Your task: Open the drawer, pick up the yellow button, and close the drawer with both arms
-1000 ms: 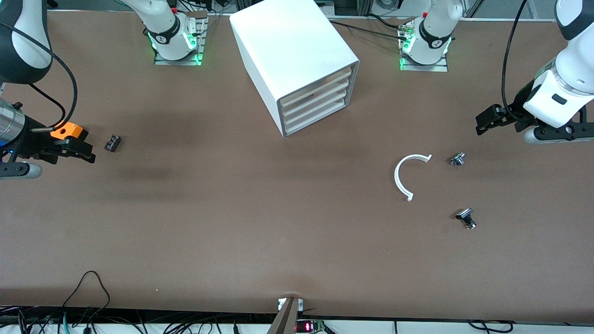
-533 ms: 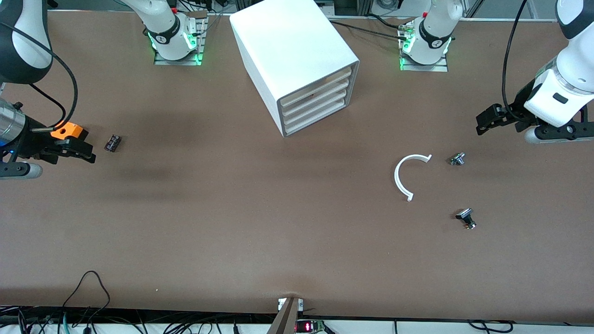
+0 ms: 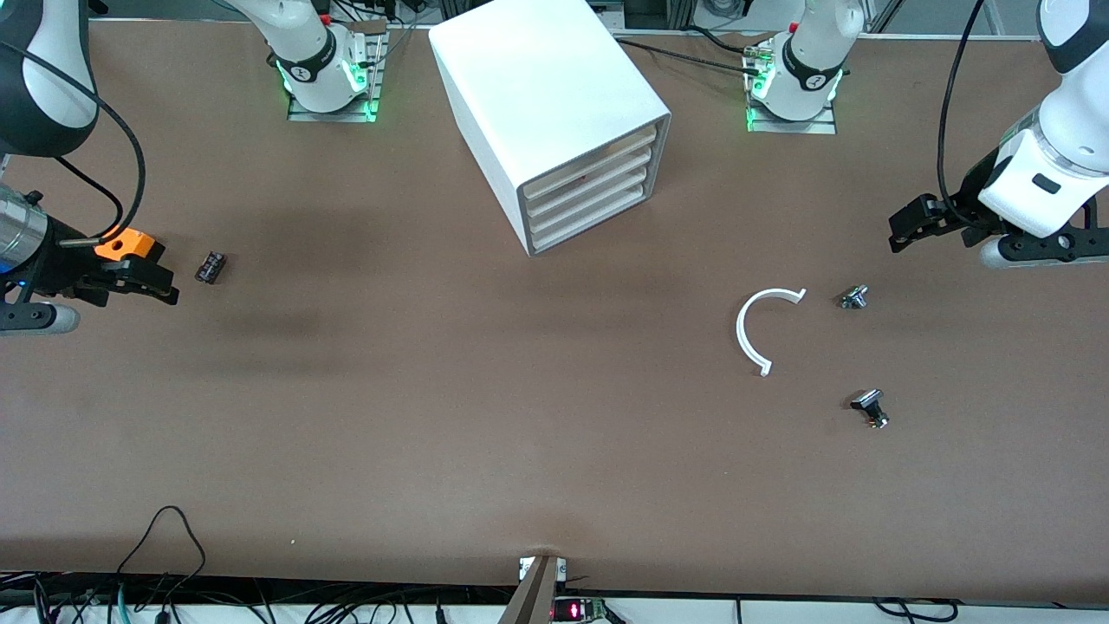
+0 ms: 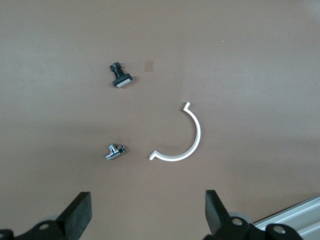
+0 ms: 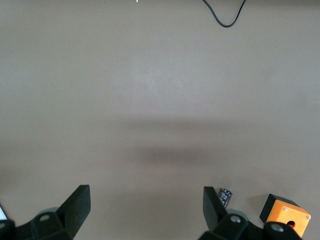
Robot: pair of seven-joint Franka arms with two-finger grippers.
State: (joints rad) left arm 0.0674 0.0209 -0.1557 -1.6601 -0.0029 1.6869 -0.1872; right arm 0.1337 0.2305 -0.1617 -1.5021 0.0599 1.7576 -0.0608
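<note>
The white cabinet [image 3: 554, 95] stands at the robots' edge of the table, between the two bases. Its four drawers are all pushed in, and the drawer [image 3: 593, 158] is the topmost. The button is hidden. My left gripper [image 3: 903, 232] hangs open and empty over the table at the left arm's end, its black fingers wide apart in the left wrist view [image 4: 147, 212]. My right gripper [image 3: 160, 284] hangs open and empty at the right arm's end [image 5: 146, 205], beside an orange cube.
An orange cube [image 3: 126, 245] and a small dark part [image 3: 210, 266] lie by the right gripper. Near the left gripper lie a white half ring [image 3: 752, 334], a silver knob [image 3: 854, 297] and a black knob [image 3: 871, 407]. Cables run along the front edge.
</note>
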